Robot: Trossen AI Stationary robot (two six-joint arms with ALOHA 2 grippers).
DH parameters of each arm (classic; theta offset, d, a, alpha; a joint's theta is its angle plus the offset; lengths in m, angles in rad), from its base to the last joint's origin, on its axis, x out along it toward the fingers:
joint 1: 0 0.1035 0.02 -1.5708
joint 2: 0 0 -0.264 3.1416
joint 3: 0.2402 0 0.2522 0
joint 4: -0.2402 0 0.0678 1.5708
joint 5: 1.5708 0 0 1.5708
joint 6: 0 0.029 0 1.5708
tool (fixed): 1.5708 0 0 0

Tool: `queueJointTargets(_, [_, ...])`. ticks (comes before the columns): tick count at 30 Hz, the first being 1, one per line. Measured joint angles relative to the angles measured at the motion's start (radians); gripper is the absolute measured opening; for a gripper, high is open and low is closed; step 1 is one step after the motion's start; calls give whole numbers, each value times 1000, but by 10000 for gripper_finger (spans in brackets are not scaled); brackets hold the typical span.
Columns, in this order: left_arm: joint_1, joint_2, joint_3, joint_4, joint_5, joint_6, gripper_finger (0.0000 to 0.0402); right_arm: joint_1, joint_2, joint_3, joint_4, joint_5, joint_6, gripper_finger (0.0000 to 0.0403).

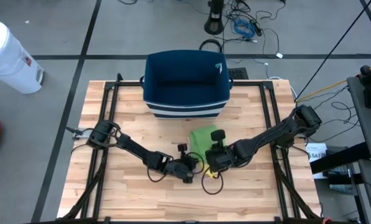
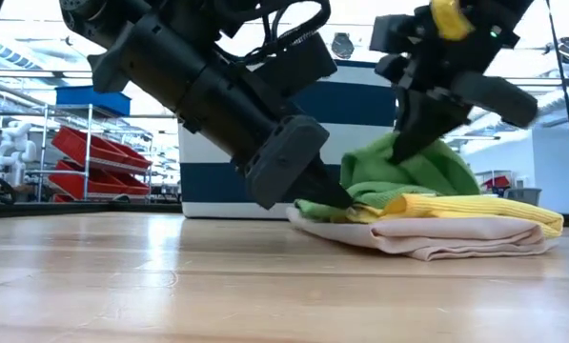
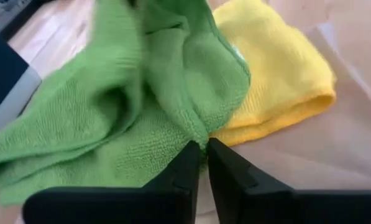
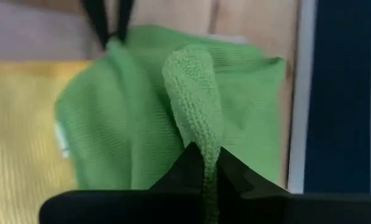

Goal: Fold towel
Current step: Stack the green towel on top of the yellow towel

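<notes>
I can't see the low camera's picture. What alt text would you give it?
Two dark robot grippers pinch a green towel that tops a yellow towel and a beige cloth on a wooden table: the left gripper at its low edge, the right gripper lifting a fold. A navy and white bin stands behind.

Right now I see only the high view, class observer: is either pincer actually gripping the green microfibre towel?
Observer: Yes. The left pincer pinches the green microfibre towel at a gathered edge.
Operator: And the right?
Observer: The right pincer is shut on a raised fold of it.
Operator: Anything under the towel?
Observer: A folded yellow cloth lies on a folded beige cloth.
Operator: What's behind?
Observer: The navy fabric bin, with white stripes low on its wall.
</notes>
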Motion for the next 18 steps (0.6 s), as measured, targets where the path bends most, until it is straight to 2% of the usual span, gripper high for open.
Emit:
queueJointTargets(7, [-14,0,0,43,-2,48,22,-14,-51,0,3,0,104,6])
queueJointTargets(12, [-28,0,0,119,-2,111,19,-14,-52,0,13,-75,101,6])
queueJointTargets(18, [-38,0,0,189,-2,172,18,-14,-52,-5,-2,-93,105,6])
